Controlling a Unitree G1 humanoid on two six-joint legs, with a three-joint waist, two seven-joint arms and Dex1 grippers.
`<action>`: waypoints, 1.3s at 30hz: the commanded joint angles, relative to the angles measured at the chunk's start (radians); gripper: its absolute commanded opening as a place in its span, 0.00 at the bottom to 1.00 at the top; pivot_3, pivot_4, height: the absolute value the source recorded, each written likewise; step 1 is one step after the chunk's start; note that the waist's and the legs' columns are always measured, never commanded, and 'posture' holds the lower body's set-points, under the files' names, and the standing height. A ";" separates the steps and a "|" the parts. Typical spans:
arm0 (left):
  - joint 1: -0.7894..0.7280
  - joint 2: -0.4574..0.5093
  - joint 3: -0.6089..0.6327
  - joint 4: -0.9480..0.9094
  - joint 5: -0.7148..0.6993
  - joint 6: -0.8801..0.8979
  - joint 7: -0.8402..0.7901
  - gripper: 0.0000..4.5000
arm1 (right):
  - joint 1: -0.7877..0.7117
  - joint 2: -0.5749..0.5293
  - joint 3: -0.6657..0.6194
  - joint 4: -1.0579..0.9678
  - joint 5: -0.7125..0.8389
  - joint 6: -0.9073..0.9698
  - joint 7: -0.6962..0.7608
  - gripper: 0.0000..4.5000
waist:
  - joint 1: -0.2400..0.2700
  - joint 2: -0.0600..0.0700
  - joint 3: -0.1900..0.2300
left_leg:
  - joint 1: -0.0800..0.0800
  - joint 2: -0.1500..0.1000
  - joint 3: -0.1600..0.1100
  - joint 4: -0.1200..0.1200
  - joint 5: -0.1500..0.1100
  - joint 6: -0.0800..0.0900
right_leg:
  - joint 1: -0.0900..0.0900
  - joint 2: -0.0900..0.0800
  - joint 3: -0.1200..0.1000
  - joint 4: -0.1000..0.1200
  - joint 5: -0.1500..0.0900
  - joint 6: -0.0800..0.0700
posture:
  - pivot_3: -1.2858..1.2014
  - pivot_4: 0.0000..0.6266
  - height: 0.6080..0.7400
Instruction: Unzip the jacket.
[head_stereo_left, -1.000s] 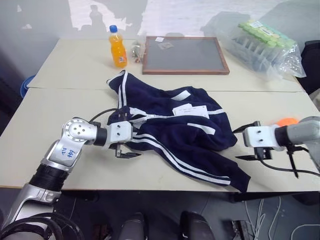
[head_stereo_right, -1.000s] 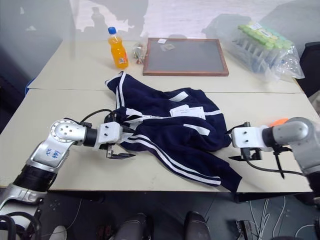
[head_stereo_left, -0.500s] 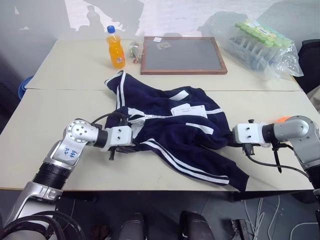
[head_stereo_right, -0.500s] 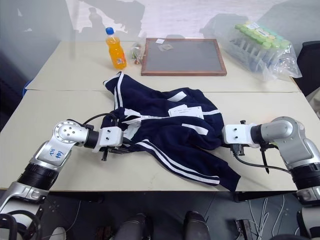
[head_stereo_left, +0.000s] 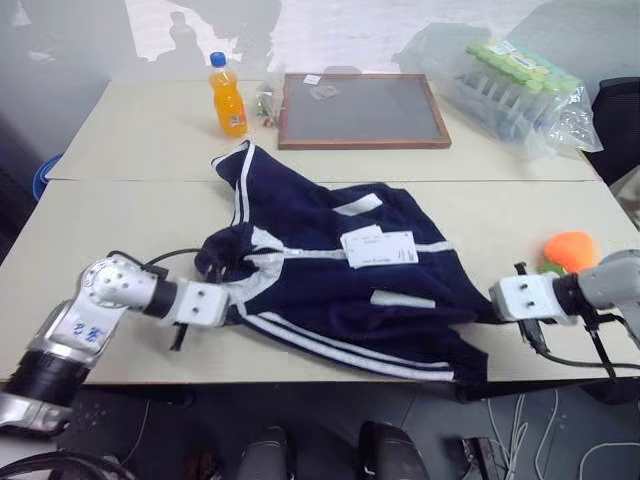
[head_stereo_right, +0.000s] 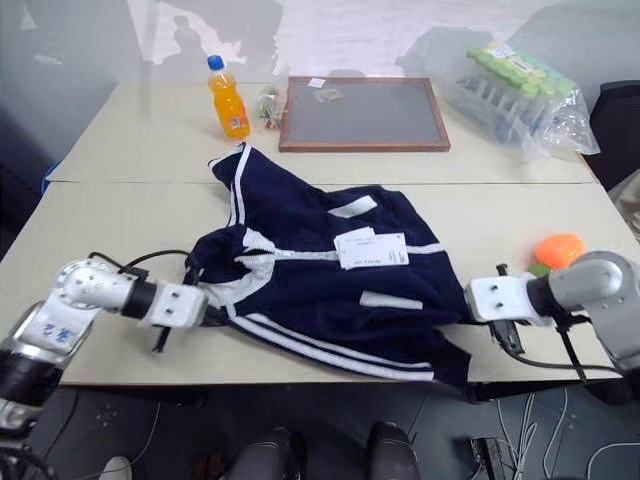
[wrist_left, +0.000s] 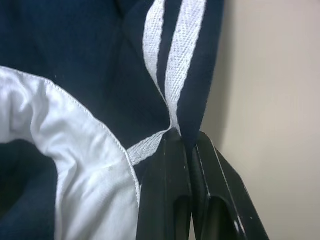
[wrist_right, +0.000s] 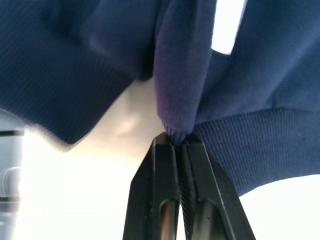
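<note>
The dark navy jacket (head_stereo_left: 330, 285) lies spread across the near table, with its white zipper (head_stereo_left: 310, 254) closed, a paper tag (head_stereo_left: 378, 248) on top and white stripes along its near edge. My left gripper (head_stereo_left: 232, 308) is shut on the jacket's left edge; in the left wrist view the fingers (wrist_left: 170, 165) pinch a fold of striped fabric (wrist_left: 175, 60). At the jacket's right edge my right gripper (head_stereo_left: 487, 310) is also shut, and the right wrist view shows its fingers (wrist_right: 165, 165) clamping a navy fold (wrist_right: 180, 85).
An orange drink bottle (head_stereo_left: 227, 95), a framed dark board (head_stereo_left: 362, 110) and a plastic bag of green-capped bottles (head_stereo_left: 520, 85) stand on the far table. An orange object (head_stereo_left: 570, 248) lies beside my right arm. The table's front edge (head_stereo_left: 300, 378) runs just below the jacket.
Both grippers went from open to shut on the jacket's edges. They then drew back and apart, pulling the crumpled jacket out wider and flatter.
</note>
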 joint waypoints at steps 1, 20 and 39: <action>0.079 0.060 0.050 -0.035 -0.017 -0.015 -0.026 0.01 | 0.176 -0.044 -0.149 -0.153 0.052 0.076 -0.007 0.00 | 0.001 0.000 0.000 | 0.000 0.000 0.000 0.000 0.000 0.000 | 0.000 0.000 0.000 0.000 0.000 0.000 | 0.52 0.24 1.00; 0.241 0.045 0.095 -0.164 -0.110 0.143 -0.008 0.14 | 0.436 0.037 -0.290 -0.331 0.034 0.146 -0.188 0.00 | 0.002 0.000 0.000 | 0.002 0.000 -0.001 0.001 -0.001 0.000 | 0.001 0.000 0.003 0.001 0.000 0.000 | 0.52 0.24 1.00; -0.005 0.071 0.316 -0.315 -0.684 0.849 0.000 0.99 | 0.201 0.033 -0.474 -0.482 0.471 0.556 -0.210 0.85 | 0.009 -0.001 0.000 | 0.001 0.001 -0.010 0.005 -0.001 0.000 | 0.002 0.001 0.003 0.005 0.000 0.000 | 0.52 0.24 1.00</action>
